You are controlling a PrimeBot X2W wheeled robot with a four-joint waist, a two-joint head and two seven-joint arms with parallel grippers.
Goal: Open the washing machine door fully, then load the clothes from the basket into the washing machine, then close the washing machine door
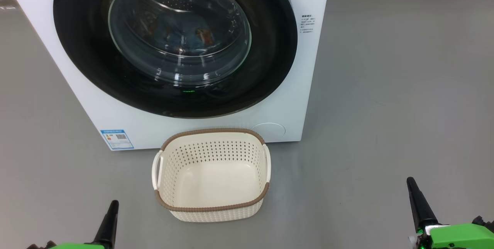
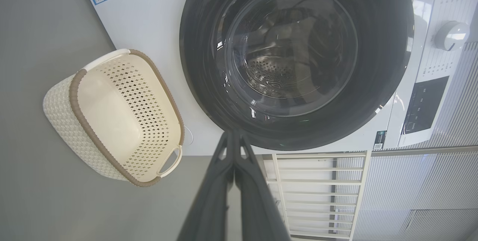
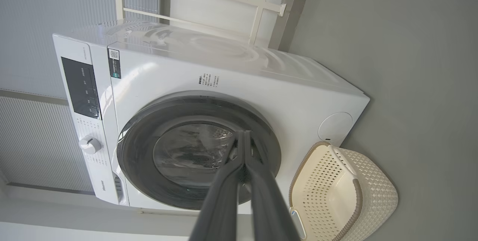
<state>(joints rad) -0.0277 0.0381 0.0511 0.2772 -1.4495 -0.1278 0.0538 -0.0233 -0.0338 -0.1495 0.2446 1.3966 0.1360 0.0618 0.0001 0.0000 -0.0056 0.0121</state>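
Glossy black plastic rings the washing machine door (image 1: pixel 270 48), which sits flush vs the white front of the washing machine (image 1: pixel 115 117). It looks shut, no gap visible round the rim. Clothes (image 1: pixel 185 34) are inside: pale blue fabric w/ an orange-brown patch, seen thru the bulging glass bowl. Basket (image 1: pixel 216 215) stands on the grey floor (image 1: pixel 386 106) just in front of the machine, below the door, nothing in it, bare cream base showing.

Judgement: load + close look done, so the step in hand is a check & tidy finish. To do it well:
- Confirm the door is latched all round. Can't tell which side the hinge is.
- Make sure no fabric is nipped at the seal; none visible from outside.
- If a push is needed, press the black rim, not the glass, square-on, since gloss plastic is prob. slippery.
- Keep arms clear of the basket, which is likely light & easy to knock.

L gripper (image 2: pixel 234 138) & R gripper (image 3: pixel 244 134): jaws together on both, tips touching, holding nothing, well apart from door & basket.

Materials:
- Glass is clear, domed, full of reflections.
- Steel drum (image 2: pixel 269 73) is perforated.
- Basket is perforated inside, woven-look outside, w/ brown braid-look rim & two side handles.
- Machine body is smooth white, w/ blue label sticker (image 1: pixel 117 139) at a lower corner.
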